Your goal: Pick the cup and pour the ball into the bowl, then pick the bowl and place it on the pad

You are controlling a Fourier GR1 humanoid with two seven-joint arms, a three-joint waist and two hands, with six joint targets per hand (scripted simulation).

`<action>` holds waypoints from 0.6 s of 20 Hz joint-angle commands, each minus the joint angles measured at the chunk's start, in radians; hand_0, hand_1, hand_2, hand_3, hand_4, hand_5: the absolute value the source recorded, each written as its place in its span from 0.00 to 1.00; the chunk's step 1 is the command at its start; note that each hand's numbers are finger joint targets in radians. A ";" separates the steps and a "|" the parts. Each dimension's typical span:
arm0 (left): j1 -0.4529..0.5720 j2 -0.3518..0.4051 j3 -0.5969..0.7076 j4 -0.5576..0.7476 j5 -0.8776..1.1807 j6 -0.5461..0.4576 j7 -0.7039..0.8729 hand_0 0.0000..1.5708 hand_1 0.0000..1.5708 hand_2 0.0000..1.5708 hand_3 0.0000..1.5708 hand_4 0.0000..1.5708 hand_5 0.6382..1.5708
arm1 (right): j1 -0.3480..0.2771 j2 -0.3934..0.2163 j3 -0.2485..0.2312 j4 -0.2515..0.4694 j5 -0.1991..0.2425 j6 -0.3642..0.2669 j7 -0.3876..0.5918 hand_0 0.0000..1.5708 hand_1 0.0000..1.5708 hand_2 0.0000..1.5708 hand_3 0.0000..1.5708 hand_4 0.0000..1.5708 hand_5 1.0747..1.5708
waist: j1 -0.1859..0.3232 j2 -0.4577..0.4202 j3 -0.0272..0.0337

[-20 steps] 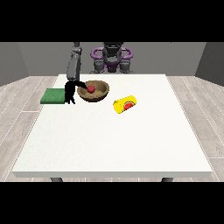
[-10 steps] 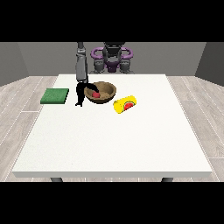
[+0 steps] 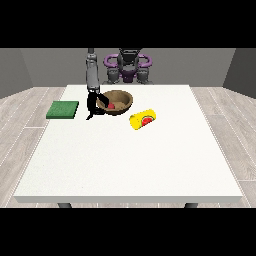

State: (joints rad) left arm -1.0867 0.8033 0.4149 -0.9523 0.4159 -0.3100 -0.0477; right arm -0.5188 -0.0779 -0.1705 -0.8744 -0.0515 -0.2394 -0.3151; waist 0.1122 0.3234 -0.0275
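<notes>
A brown bowl (image 3: 120,100) stands on the table's far part with a red ball (image 3: 111,106) inside it. The black hand at the view's left (image 3: 94,106) is at the bowl's left rim. Part of it reaches over the rim into the bowl while its fingers hang down outside, so it pinches the rim. A yellow cup (image 3: 142,119) lies on its side just right of and nearer than the bowl, with nothing touching it. The green pad (image 3: 63,109) lies flat to the left of the hand, apart from the bowl. No hand shows at the view's right.
The white table (image 3: 130,165) stretches wide towards the camera. The robot's torso (image 3: 128,65) stands behind the far edge, and its grey arm (image 3: 91,75) comes down steeply to the bowl.
The hand at the view's left and the bowl have shifted to the right, away from the pad. Most of this happened in the first half second. The cup has not moved.
</notes>
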 commanded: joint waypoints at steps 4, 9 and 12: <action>0.099 0.034 0.036 0.153 -0.013 -0.057 -0.061 0.00 0.00 0.00 0.00 0.00 0.98 | -0.033 -0.052 0.108 -0.053 0.116 -0.077 0.393 1.00 1.00 1.00 1.00 0.78 0.80 | -0.058 -0.103 0.0232; 0.176 0.086 0.069 0.258 -0.041 -0.074 -0.136 0.00 0.00 0.00 0.00 0.00 0.97 | -0.124 -0.131 0.175 -0.158 0.170 -0.009 0.626 1.00 1.00 1.00 1.00 0.80 0.80 | -0.168 -0.160 0.0249; 0.183 0.141 0.093 0.267 -0.021 -0.112 -0.140 0.00 0.00 0.00 0.00 0.00 0.97 | -0.120 -0.132 0.119 -0.144 0.113 0.025 0.605 1.00 1.00 1.00 1.00 0.80 0.83 | -0.163 -0.123 0.0270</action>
State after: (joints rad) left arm -0.9275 0.8879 0.4811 -0.7269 0.3889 -0.3915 -0.1713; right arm -0.6222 -0.1953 -0.0396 -1.0018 0.0805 -0.2484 0.2282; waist -0.0236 0.1967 -0.0044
